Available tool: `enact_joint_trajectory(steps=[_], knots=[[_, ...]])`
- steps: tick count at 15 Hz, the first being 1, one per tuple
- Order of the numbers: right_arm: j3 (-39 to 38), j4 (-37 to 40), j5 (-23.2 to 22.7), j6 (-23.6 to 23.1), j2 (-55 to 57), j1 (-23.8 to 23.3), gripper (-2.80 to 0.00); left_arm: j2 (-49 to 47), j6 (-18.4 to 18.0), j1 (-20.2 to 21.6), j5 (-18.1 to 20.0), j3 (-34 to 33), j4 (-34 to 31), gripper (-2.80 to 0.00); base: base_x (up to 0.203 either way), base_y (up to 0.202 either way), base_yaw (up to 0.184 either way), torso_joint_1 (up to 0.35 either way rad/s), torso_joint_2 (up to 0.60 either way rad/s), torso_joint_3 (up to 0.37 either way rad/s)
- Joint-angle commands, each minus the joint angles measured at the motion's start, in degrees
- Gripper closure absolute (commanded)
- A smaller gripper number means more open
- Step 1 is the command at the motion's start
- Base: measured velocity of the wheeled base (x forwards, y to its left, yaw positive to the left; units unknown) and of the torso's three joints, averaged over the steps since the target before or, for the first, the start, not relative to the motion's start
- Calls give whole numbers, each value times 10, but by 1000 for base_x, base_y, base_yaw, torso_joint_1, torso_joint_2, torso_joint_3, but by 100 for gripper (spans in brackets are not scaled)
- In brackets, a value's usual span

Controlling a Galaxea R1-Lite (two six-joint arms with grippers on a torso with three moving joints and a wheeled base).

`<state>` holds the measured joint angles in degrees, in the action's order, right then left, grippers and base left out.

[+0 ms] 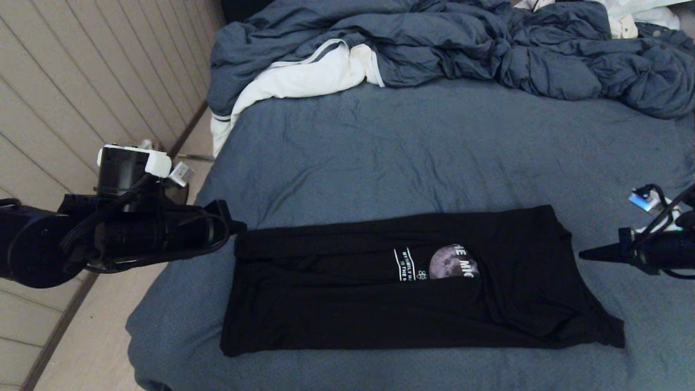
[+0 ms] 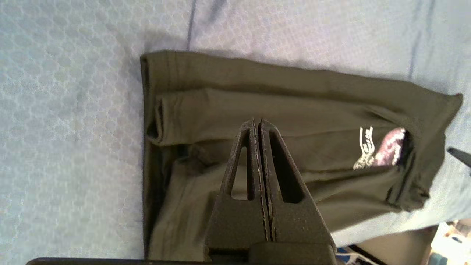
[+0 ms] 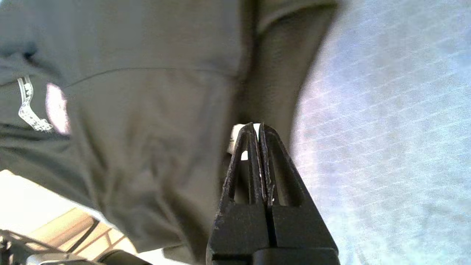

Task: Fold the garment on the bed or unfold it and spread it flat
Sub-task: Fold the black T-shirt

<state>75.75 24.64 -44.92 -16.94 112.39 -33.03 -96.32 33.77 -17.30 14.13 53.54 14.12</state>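
Note:
The garment (image 1: 380, 304), a black T-shirt, lies across the near part of the bed (image 1: 434, 157), folded lengthwise into a long band. Only a slice of its moon print and white lettering (image 1: 440, 263) shows at a fold. My left gripper (image 1: 239, 226) is at the band's left end, shut with nothing between its fingers. In the left wrist view it (image 2: 257, 121) hangs over the folded cloth (image 2: 312, 110). My right gripper (image 1: 580, 254) is shut and empty too, just off the shirt's right end. In the right wrist view its tips (image 3: 256, 125) stand by the shirt's edge (image 3: 147, 129).
A rumpled blue-grey duvet (image 1: 461, 43) is heaped along the far side of the bed, with a white cloth with grey trim (image 1: 304, 76) under its left part. The bed's left edge drops to a light floor (image 1: 98, 336) beside a panelled wall (image 1: 81, 81).

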Motion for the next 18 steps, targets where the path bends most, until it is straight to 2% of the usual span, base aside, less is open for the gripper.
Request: enact_joint_trajectory(steps=[1,10,11,18], knots=[[2,2,-3,-8,15,-2,0,10,3,0,1,-2,-1,0,0,0,0,0,0,0],[-2,-1,-9,-9,11,-3,0,3,10,-12,1,-5,5,0,0,0,0,0,0,0],[-5,-2,-9,-10,9,-3,-280,5,10,-12,1,-6,4,0,0,0,0,0,0,0],[-5,-2,-10,-17,12,-4,-280,14,10,-12,1,-9,4,0,0,0,0,0,0,0]])
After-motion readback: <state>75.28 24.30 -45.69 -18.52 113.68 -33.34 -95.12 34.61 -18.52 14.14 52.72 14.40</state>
